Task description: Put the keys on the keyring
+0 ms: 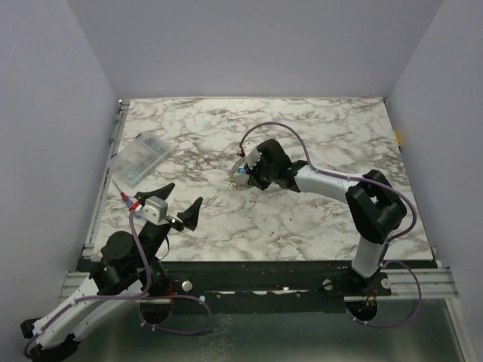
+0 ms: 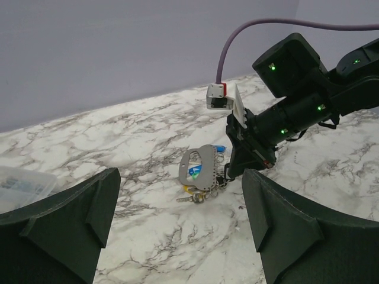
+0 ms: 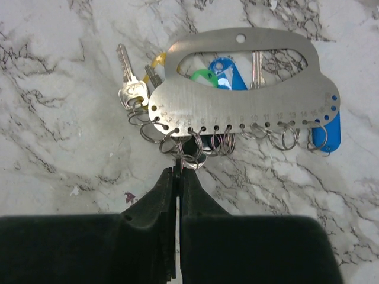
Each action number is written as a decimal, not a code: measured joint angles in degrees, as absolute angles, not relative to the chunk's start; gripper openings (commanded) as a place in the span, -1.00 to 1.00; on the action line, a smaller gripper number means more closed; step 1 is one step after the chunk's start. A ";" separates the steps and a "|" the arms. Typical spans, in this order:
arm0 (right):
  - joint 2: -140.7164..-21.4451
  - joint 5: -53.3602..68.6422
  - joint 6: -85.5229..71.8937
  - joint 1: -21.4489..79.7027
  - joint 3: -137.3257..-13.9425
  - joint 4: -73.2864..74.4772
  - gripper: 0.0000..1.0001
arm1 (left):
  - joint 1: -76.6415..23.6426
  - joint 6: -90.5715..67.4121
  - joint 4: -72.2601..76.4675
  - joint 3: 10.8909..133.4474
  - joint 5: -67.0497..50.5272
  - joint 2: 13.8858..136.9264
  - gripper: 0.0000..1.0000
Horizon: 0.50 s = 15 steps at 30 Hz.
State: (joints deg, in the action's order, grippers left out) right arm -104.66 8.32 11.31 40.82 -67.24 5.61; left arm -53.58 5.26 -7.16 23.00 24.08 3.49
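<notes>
The right claw [image 3: 177,173] is pressed together at the keyring [image 3: 190,157], mid-table by the keys [image 3: 131,89] and plate [image 3: 249,106]. The left claw [image 1: 183,194] is wide apart, near left. If the right pulls, the whole bunch may drag along.

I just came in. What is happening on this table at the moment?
The right gripper, with its jaws shut, has its tips at a keyring hanging from one edge of a metal plate that lies flat on the marble table. Whether it pinches the ring is unclear. Several keys lie beside and under the plate. The left gripper hovers open, apart from them, holding nothing.
</notes>
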 measured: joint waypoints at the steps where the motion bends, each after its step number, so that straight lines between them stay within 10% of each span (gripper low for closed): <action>1: -104.29 8.08 10.81 40.82 -66.46 5.65 -0.42 | -53.58 5.28 -7.18 23.00 24.08 3.51 0.81; 6: -101.62 7.22 7.70 40.82 -62.22 6.11 0.98 | -53.58 5.58 -7.22 23.00 24.08 4.56 0.81; 15: -83.26 2.66 3.16 40.82 -57.78 5.21 1.00 | -53.23 6.35 -7.49 22.94 24.12 7.79 0.81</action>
